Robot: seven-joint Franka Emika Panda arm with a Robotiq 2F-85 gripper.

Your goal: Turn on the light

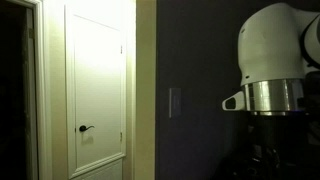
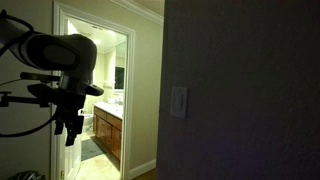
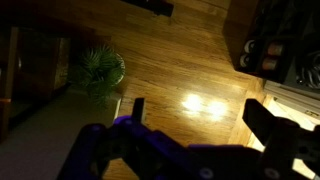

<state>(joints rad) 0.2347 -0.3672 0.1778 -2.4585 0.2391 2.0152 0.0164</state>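
Note:
The light switch is a small pale upright wall plate (image 1: 175, 101) on a dark wall, also seen in an exterior view (image 2: 179, 101). No lamp shows. The arm's white joint (image 1: 278, 45) is to the right of the switch and apart from it; in an exterior view the arm (image 2: 60, 60) hangs well left of the switch, with the gripper (image 2: 70, 130) pointing down. In the wrist view the gripper (image 3: 200, 112) is open and empty, its two dark fingers spread wide above a wooden floor (image 3: 180, 60).
A white door (image 1: 97, 90) with a dark lever handle (image 1: 86, 128) stands left of the switch wall. An open doorway shows a lit bathroom vanity (image 2: 108, 128). A green potted plant (image 3: 97, 67) sits on the floor below.

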